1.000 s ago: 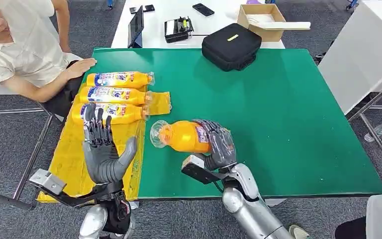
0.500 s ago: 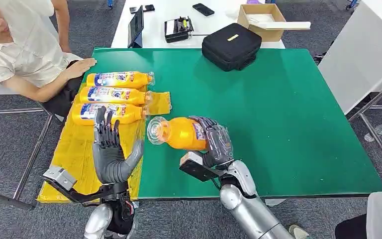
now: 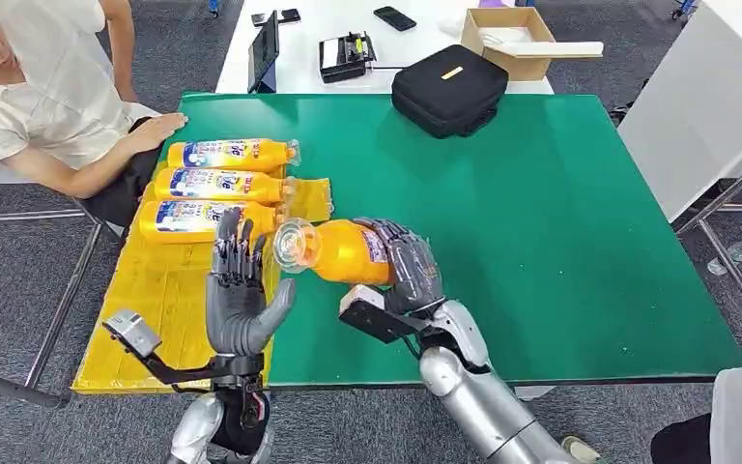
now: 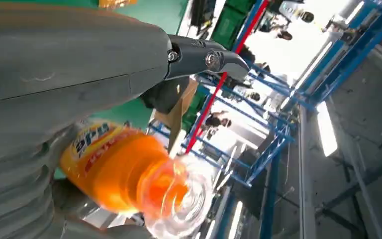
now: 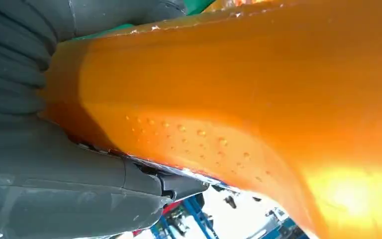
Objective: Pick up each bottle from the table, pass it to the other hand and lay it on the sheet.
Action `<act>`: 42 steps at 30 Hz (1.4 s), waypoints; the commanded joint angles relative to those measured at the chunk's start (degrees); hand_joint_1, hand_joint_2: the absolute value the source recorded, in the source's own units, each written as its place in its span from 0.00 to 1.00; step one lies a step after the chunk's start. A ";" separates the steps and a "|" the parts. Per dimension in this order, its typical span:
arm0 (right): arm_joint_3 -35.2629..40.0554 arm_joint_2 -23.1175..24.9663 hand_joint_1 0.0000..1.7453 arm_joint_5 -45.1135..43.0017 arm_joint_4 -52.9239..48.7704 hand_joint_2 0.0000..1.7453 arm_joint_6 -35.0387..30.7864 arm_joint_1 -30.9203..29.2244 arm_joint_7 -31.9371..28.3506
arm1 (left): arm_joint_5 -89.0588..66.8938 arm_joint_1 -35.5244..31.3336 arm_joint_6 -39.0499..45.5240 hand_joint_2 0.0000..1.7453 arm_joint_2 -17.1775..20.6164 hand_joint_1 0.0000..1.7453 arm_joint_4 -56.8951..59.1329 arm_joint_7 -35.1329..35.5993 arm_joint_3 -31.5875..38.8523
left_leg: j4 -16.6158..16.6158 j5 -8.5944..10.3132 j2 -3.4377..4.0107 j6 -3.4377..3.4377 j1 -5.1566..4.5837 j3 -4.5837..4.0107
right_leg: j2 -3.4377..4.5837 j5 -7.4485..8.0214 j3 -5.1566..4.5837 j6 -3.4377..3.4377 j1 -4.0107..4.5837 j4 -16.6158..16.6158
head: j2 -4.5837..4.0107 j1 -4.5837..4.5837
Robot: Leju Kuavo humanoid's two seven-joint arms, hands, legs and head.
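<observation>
You can make out little print here. Just beyond the left hand point(image 3: 239, 309), three bottles on the sheet point(image 3: 214, 183) carry blue-and-white labels whose lettering is too small to read. On the held bottle point(image 4: 124, 172), close against that hand, white label letters show, blurred past reading.
</observation>
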 commanded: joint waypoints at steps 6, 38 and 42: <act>4.98 2.52 1.00 0.72 10.92 1.00 0.76 -9.43 1.84 | -0.25 -3.67 -0.45 1.00 0.03 0.00 5.25 -0.07 -1.98 | -0.01 -0.03 0.13 0.01 0.00 0.13 | 0.07 0.00 0.11 -0.13 0.03 -0.02 | 0.00 0.00; 12.80 4.11 1.00 8.18 17.55 1.00 -0.98 -14.41 4.80 | 1.47 -6.25 -1.81 1.00 -0.65 0.00 4.09 -0.08 -0.70 | 0.02 -0.07 0.10 0.01 0.04 0.22 | 0.01 -0.06 0.22 -0.20 0.08 -0.01 | 0.00 0.00; 13.60 4.02 1.00 9.75 17.88 1.00 -2.33 -14.88 6.07 | 2.66 -6.45 -2.83 1.00 -0.75 0.00 4.75 0.78 -0.99 | 0.00 -0.02 0.05 0.01 0.02 0.11 | -0.01 -0.03 0.11 -0.13 0.04 0.00 | 0.00 0.00</act>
